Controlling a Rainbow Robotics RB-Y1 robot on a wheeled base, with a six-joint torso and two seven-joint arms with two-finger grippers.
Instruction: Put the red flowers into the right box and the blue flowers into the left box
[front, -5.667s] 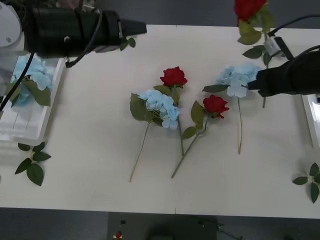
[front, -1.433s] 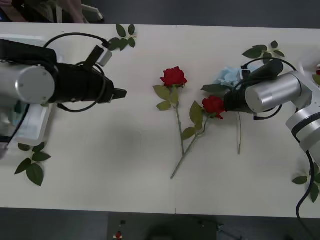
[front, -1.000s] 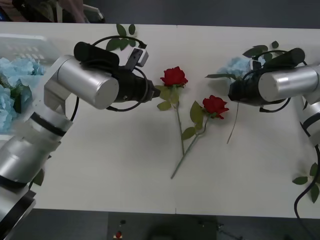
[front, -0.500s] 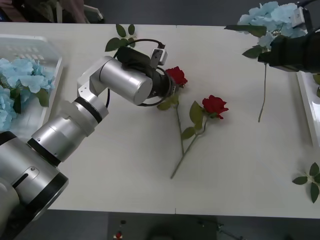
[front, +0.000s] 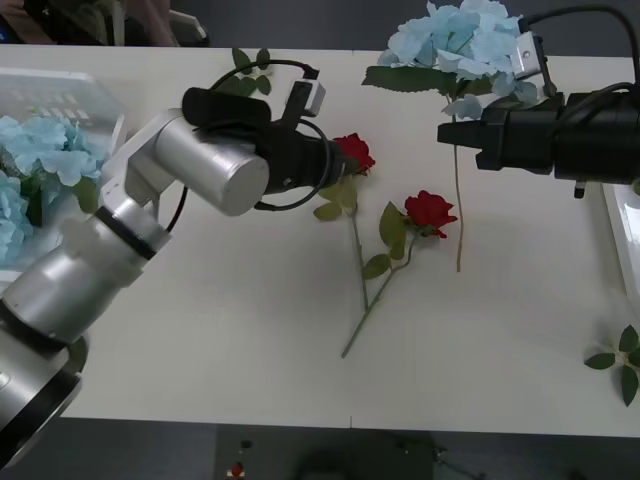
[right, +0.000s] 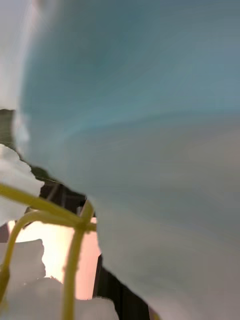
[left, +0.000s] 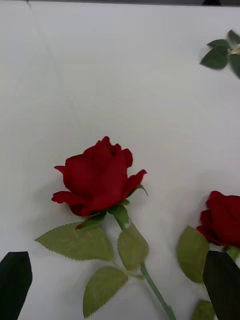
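While left jaws (left: 119, 280) gape, right jaws (front: 447, 132) clamp blue flower (front: 460, 40)

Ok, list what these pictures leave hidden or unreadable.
- Right gripper, front view: its own finger covers the jaws' contact with the blue flower's stem; it appears held.
- Right wrist view: a blurred pale blue petal blocks the table below.
- Right box, front view: cut off by the edge; contents unseen.
- Left box, front view: partly behind the left arm.
- Left gripper: open by a red rose.
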